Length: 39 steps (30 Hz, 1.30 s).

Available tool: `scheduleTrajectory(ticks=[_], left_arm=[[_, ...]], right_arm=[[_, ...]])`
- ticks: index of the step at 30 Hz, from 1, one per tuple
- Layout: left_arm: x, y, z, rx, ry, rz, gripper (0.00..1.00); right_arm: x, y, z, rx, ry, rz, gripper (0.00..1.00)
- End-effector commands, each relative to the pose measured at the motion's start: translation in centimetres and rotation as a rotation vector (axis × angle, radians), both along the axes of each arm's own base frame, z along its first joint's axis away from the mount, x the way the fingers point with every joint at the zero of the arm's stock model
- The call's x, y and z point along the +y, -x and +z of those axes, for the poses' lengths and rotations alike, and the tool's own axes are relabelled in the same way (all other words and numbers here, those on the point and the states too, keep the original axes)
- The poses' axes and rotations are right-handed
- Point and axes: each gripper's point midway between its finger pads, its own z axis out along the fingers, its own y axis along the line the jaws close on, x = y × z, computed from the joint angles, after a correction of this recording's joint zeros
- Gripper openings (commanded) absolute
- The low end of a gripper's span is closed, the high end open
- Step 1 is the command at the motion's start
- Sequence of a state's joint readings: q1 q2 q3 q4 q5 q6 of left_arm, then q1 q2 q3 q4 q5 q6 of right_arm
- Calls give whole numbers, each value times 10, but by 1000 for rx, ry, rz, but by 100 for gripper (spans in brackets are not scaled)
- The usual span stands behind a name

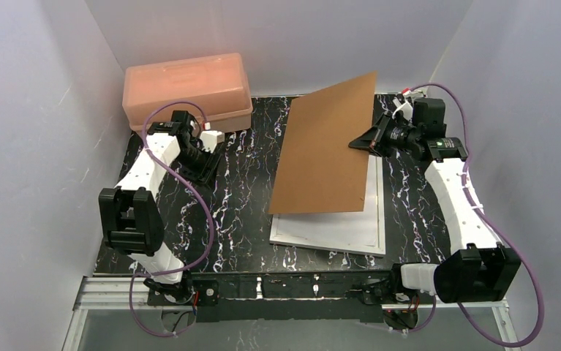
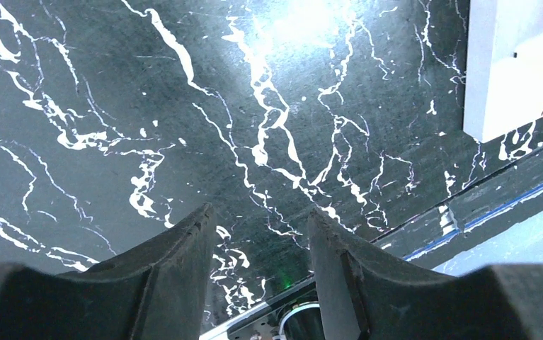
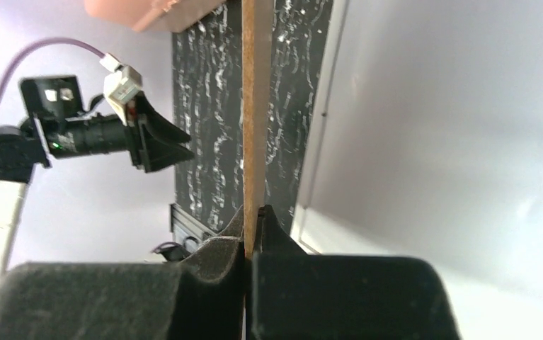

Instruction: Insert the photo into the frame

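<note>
At far left, a salmon-pink plastic box [image 1: 187, 91] sits at the back of the black marbled desk [image 1: 241, 205]. My left hand [image 1: 209, 144] hovers just in front of it. In its wrist view the fingers [image 2: 183, 283] stand well apart with nothing between them but bare desk.

Toward the middle, the brown cardboard backing board [image 1: 325, 150] is tilted, its far right corner raised and its near edge down over the frame [image 1: 328, 232]. The white frame lies flat on the desk, mostly covered by the board, and one corner [image 2: 509, 64] shows in the left wrist view. The white panel inside it could be the photo's plain back, though I cannot tell from here.

On the right, my right hand [image 1: 358, 142] is clamped on the board's right edge [image 3: 258, 106], both fingers pressed against the thin cardboard.
</note>
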<state>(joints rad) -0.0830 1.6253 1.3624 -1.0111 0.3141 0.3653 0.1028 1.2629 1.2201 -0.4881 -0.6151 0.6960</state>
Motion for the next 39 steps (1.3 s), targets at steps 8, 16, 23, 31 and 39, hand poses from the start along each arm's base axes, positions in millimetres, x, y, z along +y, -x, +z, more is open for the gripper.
scheduleTrajectory(ticks=[8,16,23,31,39], left_arm=[[-24,14,0,49,56,-42,40],[-28,18,0,47,44,-63,33],[-25,19,-2,40,27,-66,27],[-21,22,-4,34,11,-73,21],[-20,22,-3,26,3,-74,19]], right_arm=[[-16,36,18,-103,134,113,1],[-21,19,-2,-74,113,89,1],[-23,11,-13,-49,90,66,1],[-22,10,-30,-2,52,55,1],[-19,10,-38,15,24,59,1]])
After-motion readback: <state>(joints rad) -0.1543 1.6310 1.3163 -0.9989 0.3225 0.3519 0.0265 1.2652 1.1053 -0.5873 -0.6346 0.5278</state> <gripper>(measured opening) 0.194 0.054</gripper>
